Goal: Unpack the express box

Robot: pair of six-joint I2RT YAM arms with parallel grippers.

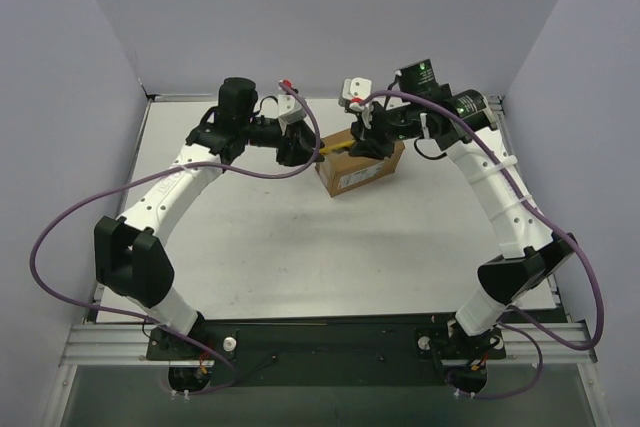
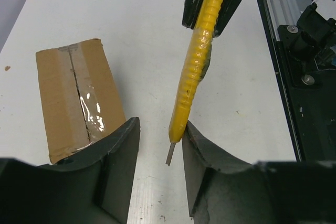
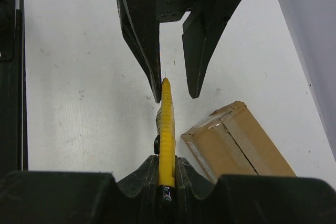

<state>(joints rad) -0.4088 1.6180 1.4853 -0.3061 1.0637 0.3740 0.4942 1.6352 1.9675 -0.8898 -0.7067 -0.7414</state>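
Note:
The express box (image 1: 360, 169) is a brown carton lying at the back middle of the white table, flaps closed, clear tape over a dark line along its top seam (image 2: 84, 103). It also shows in the right wrist view (image 3: 236, 140). My right gripper (image 3: 167, 161) is shut on the handle of a yellow utility knife (image 3: 167, 119) and holds it in the air over the left part of the box. The knife's short blade (image 2: 171, 153) points into the gap of my left gripper (image 2: 161, 124), which is open; the knife's tip lies close against one finger. Both grippers meet over the left part of the box (image 1: 335, 149).
The white table (image 1: 300, 247) is walled in by pale panels at the back and sides. An aluminium rail (image 2: 283, 35) and black arm hardware (image 2: 310, 30) run along the right of the left wrist view. Purple cables (image 1: 60, 237) loop beside both arms.

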